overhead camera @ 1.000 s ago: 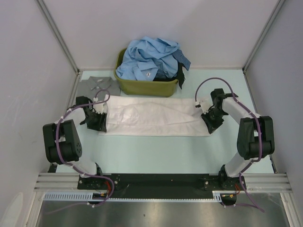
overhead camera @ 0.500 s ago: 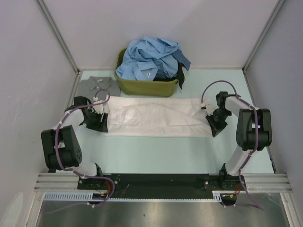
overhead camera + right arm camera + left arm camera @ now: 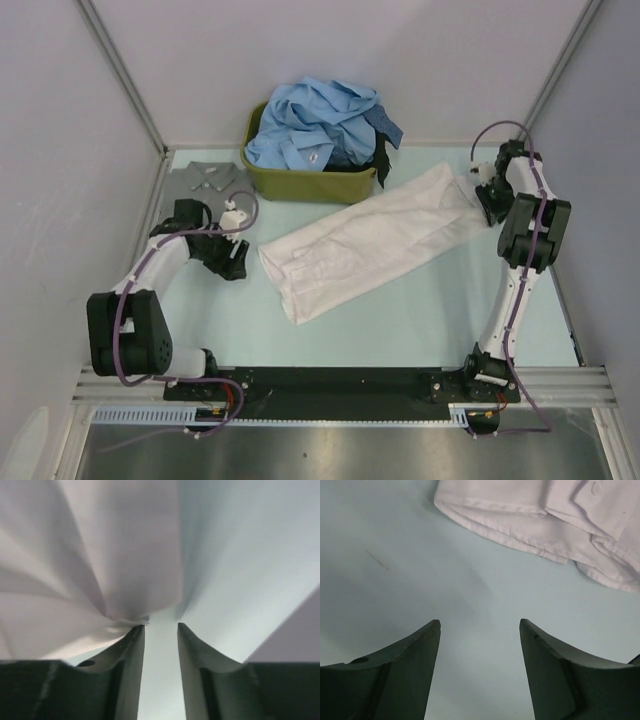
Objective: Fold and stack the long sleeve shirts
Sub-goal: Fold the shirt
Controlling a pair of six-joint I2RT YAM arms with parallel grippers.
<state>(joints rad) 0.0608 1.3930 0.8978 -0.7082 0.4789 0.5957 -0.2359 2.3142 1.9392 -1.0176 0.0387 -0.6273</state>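
Bench: I saw the pale green bench bare between the arm bases and the cloth.
Left pincer: the left pincer had its jaws wide apart and held nothing; it sat low over bare bench, just short of the shirt's near end.
White shirt: the white shirt lay on the bench as a long narrow band, slanting from near left to far right. Its near-left end was doubled into loose layers, with a button showing in the left wrist view.
Right pincer: the right pincer was at the shirt's far-right end, jaws parted by a narrow gap. Cloth was bunched against one fingertip, but I saw nothing clamped between the fingers.
Grey shirt: the grey shirt lay flat at the far left, just beside the tub.
Tub: the olive tub stood at the far edge, apart from the white shirt.
Pile: light blue shirts were heaped above its rim, and a dark shirt hung over its right side.
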